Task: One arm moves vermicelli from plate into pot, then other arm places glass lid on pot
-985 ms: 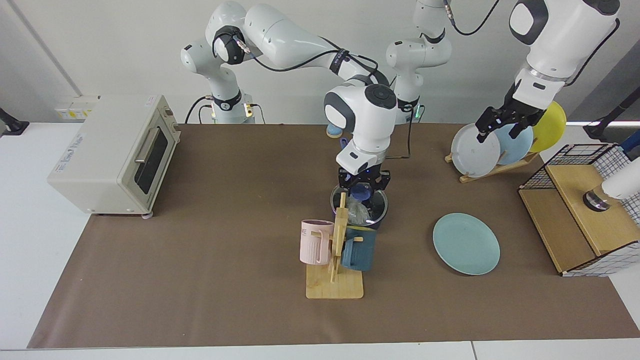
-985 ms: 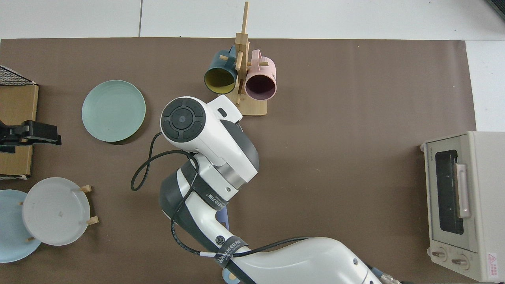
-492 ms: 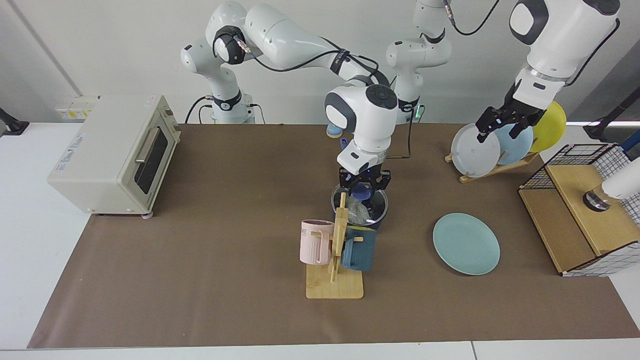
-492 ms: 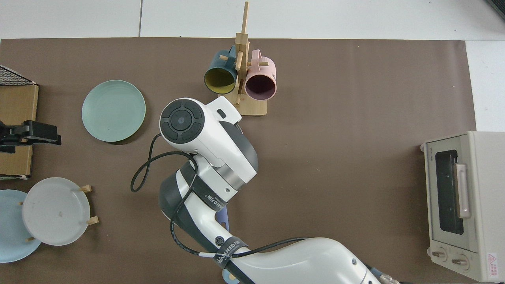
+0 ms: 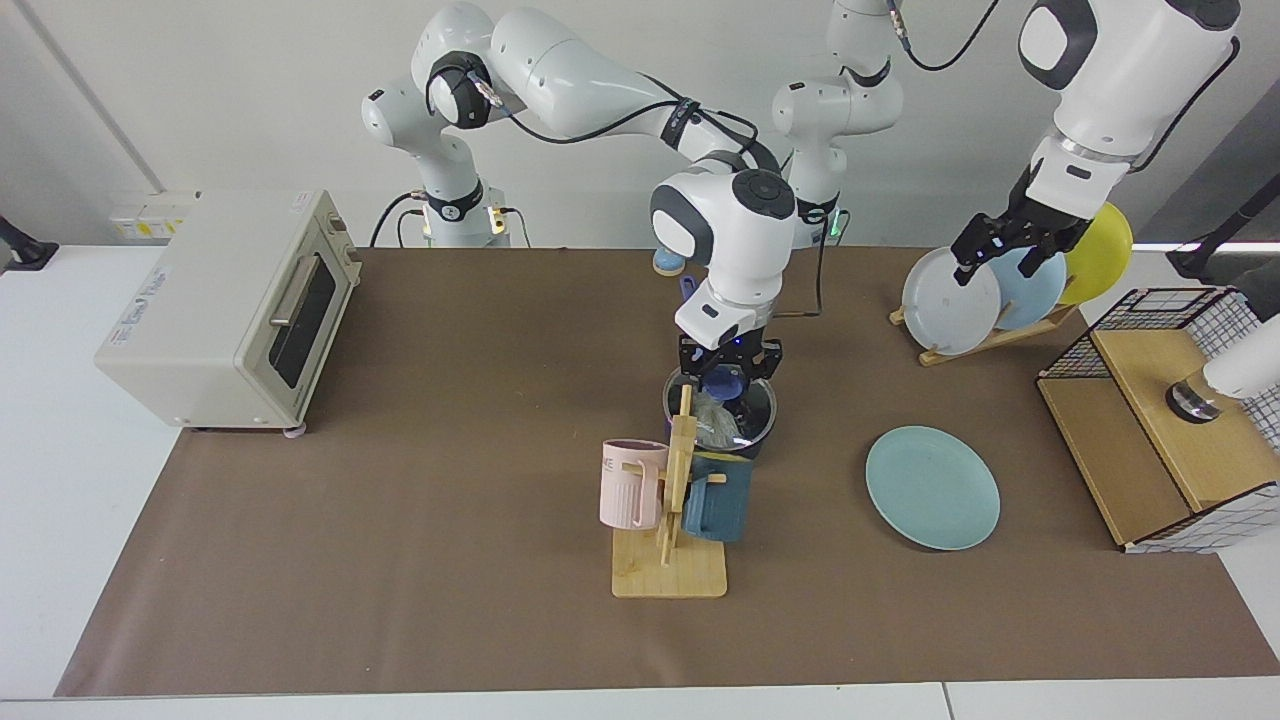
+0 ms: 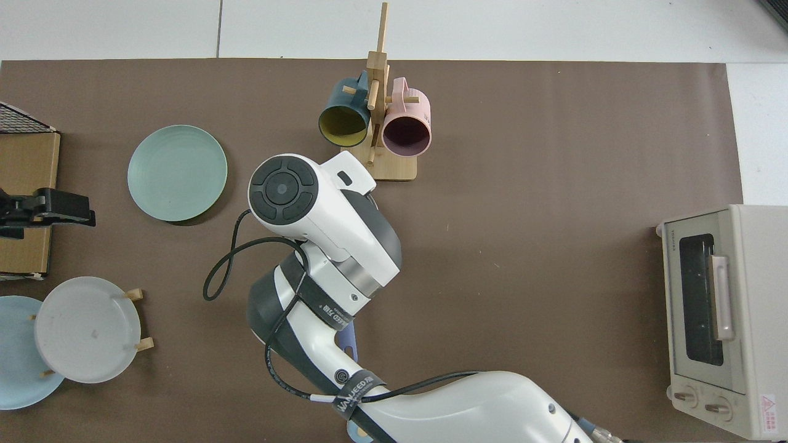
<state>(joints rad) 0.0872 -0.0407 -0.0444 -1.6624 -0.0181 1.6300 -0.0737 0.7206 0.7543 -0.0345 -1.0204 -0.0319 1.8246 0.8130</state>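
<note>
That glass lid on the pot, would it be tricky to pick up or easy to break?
The glass lid is clear glass with a thin metal rim, so it would likely crack if dropped. Its blue knob sits between the right gripper fingers, which is probably the safest grip. It lies flat on the pot, so it seems unlikely to slide.

Right end effector (image 5: 729,378) points down, closed on the lid's knob; left end effector (image 5: 1008,258) waits raised.

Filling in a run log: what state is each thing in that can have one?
glass lid: on the pot.
pot: covered.
vermicelli: inside pot.
plate: empty, flat.
right gripper: about the lid's blue knob.
left gripper: waiting raised beside the plate rack.
toaster oven: door closed.
pink mug: hung on stand.
</note>
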